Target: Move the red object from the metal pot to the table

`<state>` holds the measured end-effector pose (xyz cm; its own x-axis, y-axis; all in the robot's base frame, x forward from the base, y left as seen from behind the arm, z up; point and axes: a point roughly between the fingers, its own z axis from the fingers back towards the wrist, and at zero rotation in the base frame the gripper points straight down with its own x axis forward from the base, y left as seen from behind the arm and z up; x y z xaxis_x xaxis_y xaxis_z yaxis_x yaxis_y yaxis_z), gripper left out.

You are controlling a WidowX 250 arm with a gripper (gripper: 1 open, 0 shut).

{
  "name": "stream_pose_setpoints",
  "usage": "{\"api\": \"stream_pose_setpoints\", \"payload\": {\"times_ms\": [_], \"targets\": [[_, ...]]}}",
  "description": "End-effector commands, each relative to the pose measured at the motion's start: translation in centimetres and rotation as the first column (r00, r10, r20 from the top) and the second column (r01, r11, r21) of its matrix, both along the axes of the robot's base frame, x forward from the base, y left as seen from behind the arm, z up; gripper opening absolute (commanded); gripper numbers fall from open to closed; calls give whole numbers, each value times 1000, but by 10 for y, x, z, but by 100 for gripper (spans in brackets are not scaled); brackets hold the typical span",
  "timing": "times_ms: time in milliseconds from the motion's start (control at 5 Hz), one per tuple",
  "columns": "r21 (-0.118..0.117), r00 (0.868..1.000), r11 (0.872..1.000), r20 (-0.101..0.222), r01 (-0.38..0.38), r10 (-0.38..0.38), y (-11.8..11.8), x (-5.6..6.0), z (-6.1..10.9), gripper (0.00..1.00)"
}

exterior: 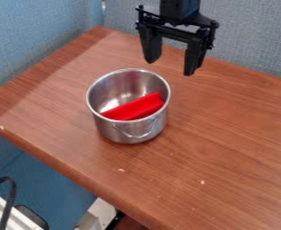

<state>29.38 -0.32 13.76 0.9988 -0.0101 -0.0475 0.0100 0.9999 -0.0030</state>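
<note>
Nearest to my view, along the bottom left of the frame, I have a dark cable (4,182) curving over some pale and black gear (22,218), cut off by the picture's edge. Beside that, the blue surface (40,180) drops away below the table.

The wood-grain table (215,162) fills most of my picture, its front edge slanting from the middle left down toward the bottom centre. On it, left of centre, stands the metal pot (133,134), upright and open at the top, with its thin wire handle lying against the outside wall, on the side facing me.

The red object (134,108) is inside the pot, in the half nearer to me. Its long axis runs aslant: one end points to the lower left, the other to the upper right, close to the pot's right wall. I can't tell how it meets the pot's floor.

Farther back, at the top of the frame and right of centre, I have the black gripper (172,67) above the table, fingers pointing down and spread apart, nothing between them. It's clear of the pot. Behind everything is a grey-blue, speckled backdrop (257,31).
</note>
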Motion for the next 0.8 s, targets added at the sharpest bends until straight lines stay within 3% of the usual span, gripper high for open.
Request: {"api": "stream_pose_setpoints", "payload": {"times_ms": [0, 600], "targets": [[0, 1000, 1000, -4, -1, 1, 0, 0, -1, 100], [-1, 1000, 1000, -14, -6, 6, 4, 3, -3, 100]]}}
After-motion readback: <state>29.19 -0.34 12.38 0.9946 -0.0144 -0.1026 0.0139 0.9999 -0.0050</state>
